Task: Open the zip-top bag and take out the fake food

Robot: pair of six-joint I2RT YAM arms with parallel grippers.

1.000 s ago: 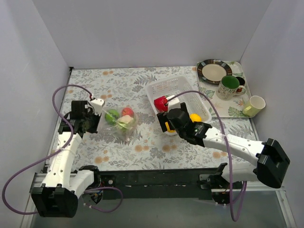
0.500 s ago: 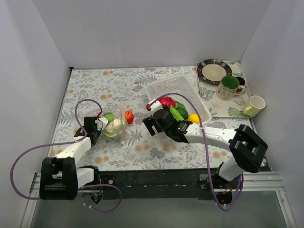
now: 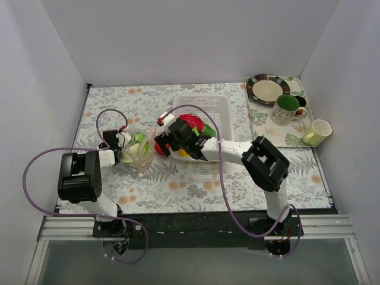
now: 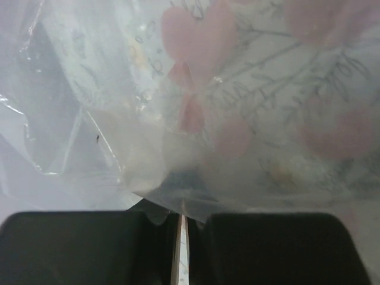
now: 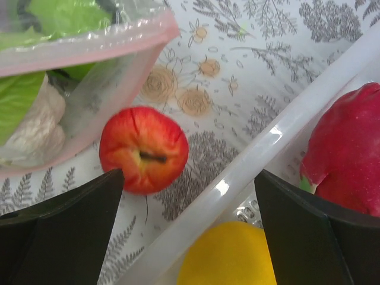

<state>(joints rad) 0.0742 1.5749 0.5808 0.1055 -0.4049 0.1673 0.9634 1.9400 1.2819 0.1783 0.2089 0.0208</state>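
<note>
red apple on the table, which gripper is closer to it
Right. The right gripper is open just above the red apple. The left gripper is on the far side of the zip-top bag from it, pinching the bag's plastic.

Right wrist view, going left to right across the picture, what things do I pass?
Clear plastic zip-top bag with a pink strip → round red toy apple → yellow toy fruit → dark red toy fruit.

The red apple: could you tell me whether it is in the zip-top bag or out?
Out. The red apple lies on the tablecloth beside the zip-top bag, outside its pink zip strip.
</note>
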